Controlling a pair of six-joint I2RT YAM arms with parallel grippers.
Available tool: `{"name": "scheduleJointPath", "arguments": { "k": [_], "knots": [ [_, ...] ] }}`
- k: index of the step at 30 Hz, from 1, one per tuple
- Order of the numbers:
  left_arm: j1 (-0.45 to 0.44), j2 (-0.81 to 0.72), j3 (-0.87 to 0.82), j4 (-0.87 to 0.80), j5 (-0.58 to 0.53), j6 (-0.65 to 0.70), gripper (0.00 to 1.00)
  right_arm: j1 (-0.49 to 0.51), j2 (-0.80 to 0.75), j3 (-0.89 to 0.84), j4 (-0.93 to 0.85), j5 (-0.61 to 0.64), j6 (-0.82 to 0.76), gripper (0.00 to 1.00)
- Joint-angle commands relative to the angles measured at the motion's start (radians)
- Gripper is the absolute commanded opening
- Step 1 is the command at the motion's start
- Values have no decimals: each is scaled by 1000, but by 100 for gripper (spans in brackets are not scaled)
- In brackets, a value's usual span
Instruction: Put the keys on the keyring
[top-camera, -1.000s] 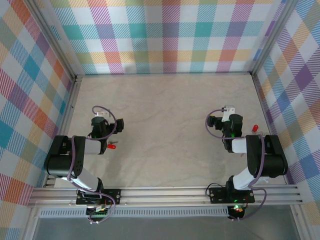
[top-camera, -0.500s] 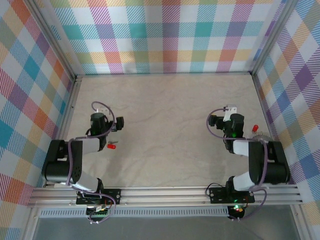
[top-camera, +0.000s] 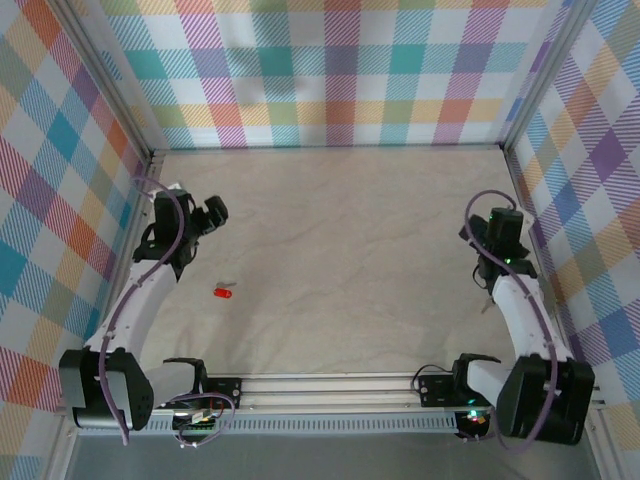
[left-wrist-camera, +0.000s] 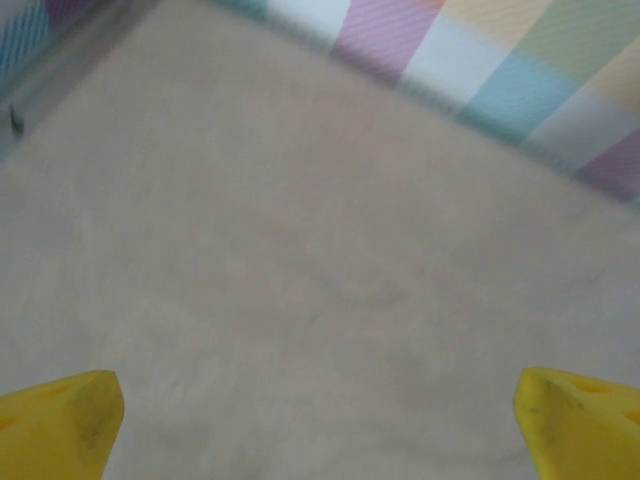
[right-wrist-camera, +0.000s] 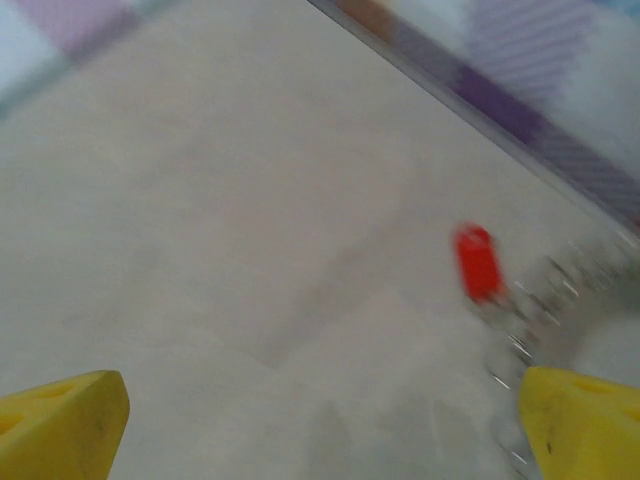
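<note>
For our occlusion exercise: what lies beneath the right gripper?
A red-headed key lies beside the blurred keyring; the right gripper's yellow finger seems to cover the ring's near edge.

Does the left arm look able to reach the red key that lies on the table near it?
Probably yes. The red key lies alone on the table, on that arm's side. The left gripper is open, farther out than the key, so the arm must draw back toward its base.
</note>
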Motion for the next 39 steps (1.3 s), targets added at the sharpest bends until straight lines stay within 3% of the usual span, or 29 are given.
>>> {"name": "scheduleJointPath", "arguments": {
  "k": [1, 10, 24, 29, 39],
  "knots": [
    [-24, 40, -11, -138, 65, 0, 100, -67, 99, 78, -203, -13, 160, 100],
    [-102, 115, 42, -135, 223, 89, 100, -188, 332, 153, -165, -161, 169, 100],
    [-178, 142, 42, -161, 167, 117, 100, -232, 495, 139, -114, -317, 53, 100],
    [-180, 152, 53, -178, 136, 94, 100, -231, 480, 154, -140, -350, 15, 100],
    [-182, 138, 51, -186, 114, 95, 100, -208, 475, 163, -169, -635, 51, 100]
  ]
}}
